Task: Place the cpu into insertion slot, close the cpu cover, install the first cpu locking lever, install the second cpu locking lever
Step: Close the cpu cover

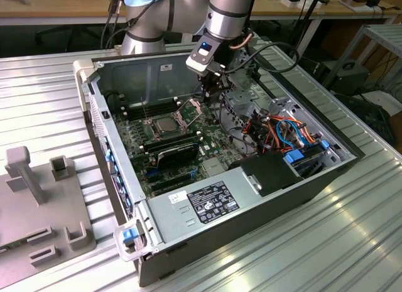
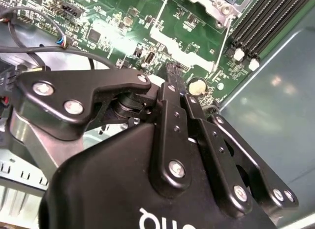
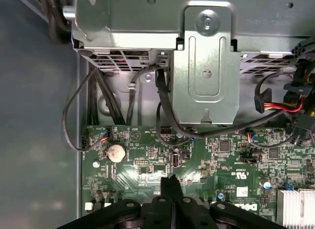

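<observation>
1. A ribbed aluminium table point(image 1: 352, 242) carries an open steel computer case point(image 1: 144, 69).
2. Far inside, the flat silver-grey cpu point(image 1: 164, 124) sits in the square insertion slot point(image 1: 152, 126). The thin cpu cover point(image 1: 188, 108) stands open beside it.
3. The black gripper point(image 1: 210, 94), fingers together and empty, hangs just to the exterior view's right.

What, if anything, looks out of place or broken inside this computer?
Nothing looks damaged. One oddity in the exterior view: the cpu cover seems to stand tilted up beside the cpu instead of lying flat over it. In the first wrist view the gripper is shut, holding nothing.
</observation>
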Tool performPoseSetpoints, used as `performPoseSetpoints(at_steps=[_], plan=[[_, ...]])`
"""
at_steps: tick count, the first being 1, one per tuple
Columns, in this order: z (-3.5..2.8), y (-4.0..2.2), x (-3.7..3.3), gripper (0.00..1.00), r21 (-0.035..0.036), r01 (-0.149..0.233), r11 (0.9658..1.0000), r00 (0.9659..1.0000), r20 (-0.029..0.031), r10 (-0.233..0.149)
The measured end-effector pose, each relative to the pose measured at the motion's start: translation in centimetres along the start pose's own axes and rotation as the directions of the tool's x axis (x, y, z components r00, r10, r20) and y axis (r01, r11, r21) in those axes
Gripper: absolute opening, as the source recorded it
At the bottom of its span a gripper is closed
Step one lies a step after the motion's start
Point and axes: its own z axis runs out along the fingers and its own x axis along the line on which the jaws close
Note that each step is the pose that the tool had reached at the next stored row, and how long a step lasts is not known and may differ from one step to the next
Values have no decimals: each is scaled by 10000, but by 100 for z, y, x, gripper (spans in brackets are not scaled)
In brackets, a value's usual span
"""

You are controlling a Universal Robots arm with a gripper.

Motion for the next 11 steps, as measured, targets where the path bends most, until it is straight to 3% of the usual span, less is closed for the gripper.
performPoseSetpoints(at_steps=[3, 4, 5, 8, 11], plan=[[100, 1, 6, 11, 0, -1, 10000, 10000, -1, 1], [107, -9, 7, 11, 0, -1, 10000, 10000, 0, 1], [109, -70, 10, 11, 1, 0, 10000, 10000, 1, 0], [111, -158, 17, 11, 1, -1, 10000, 10000, 1, 1], [112, -170, 18, 11, 0, 1, 10000, 10000, 0, -1]])
